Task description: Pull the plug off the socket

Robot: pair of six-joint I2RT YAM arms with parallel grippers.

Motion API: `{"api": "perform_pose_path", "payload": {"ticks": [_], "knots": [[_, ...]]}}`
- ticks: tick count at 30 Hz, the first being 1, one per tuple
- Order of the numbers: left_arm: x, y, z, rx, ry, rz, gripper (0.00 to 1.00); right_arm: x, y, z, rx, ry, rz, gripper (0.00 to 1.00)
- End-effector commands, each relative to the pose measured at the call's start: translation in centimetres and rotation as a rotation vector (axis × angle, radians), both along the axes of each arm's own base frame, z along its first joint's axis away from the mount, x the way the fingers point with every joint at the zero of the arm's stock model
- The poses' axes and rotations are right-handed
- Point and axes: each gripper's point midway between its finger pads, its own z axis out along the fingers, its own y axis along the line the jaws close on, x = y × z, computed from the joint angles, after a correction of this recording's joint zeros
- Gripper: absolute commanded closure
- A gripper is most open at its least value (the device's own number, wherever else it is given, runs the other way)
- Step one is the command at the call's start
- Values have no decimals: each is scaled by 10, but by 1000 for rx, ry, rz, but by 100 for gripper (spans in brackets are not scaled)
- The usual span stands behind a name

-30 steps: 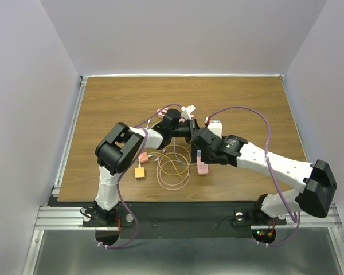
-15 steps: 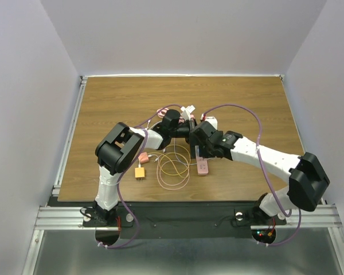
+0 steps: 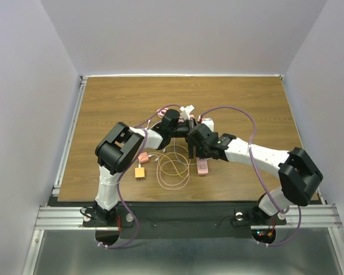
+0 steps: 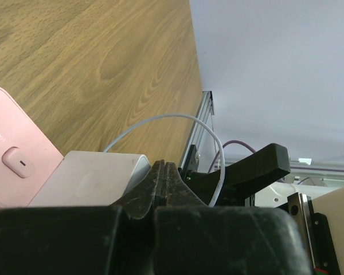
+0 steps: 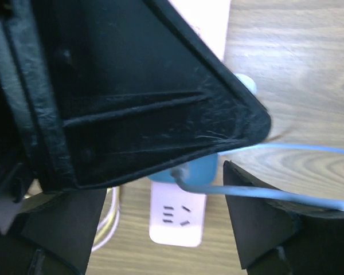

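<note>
The pink power strip (image 3: 202,167) lies flat mid-table, its far part under both grippers. It shows at the left of the left wrist view (image 4: 11,154) and below the plug in the right wrist view (image 5: 178,220). The plug (image 4: 86,180) is a pale block seated on the strip, bluish in the right wrist view (image 5: 198,169), with a thin cable arching off it. My left gripper (image 3: 185,129) is shut and empty, its tips (image 4: 163,175) right beside the plug. My right gripper (image 3: 194,150) is open, its fingers (image 5: 258,220) on either side of the plug, apart from it.
A small pink cube adapter (image 3: 142,158) and a yellow adapter (image 3: 140,172) lie left of the strip. Loops of thin cable (image 3: 173,166) lie between them and the strip. The left gripper body (image 5: 120,91) fills the top of the right wrist view.
My right arm has swung left and drawn in, bringing its open gripper over the strip around the plug. The left arm has not moved.
</note>
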Motion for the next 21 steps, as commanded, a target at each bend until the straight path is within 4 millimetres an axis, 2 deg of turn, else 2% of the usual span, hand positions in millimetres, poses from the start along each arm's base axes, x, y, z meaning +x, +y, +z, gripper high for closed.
{"api": "perform_pose_path", "payload": {"ticks": [1,6,9,10,11,14,16,18,21], "knots": [[-9,8,-35,77,52,1,100,16,13,-3,24,-51,-3,17],[-13,10,-39,85,56,-5,100,24,11,-9,1,-63,-32,27],[-15,12,-42,90,61,-8,100,25,11,-11,-7,-61,-37,42],[-16,13,-44,94,65,-8,100,24,10,-13,-10,-57,-39,56],[-17,13,-44,94,65,-10,100,24,9,-14,-12,-57,-45,61],[-18,13,-47,98,67,-14,100,17,2,-17,-11,-50,-59,75],[-20,14,-49,103,69,-20,100,14,-4,-17,-11,-55,-73,78],[-20,14,-51,105,69,-19,100,8,-11,-17,-9,-57,-86,86],[-24,18,-59,119,74,-25,100,7,-17,-10,1,-78,-105,99]]}}
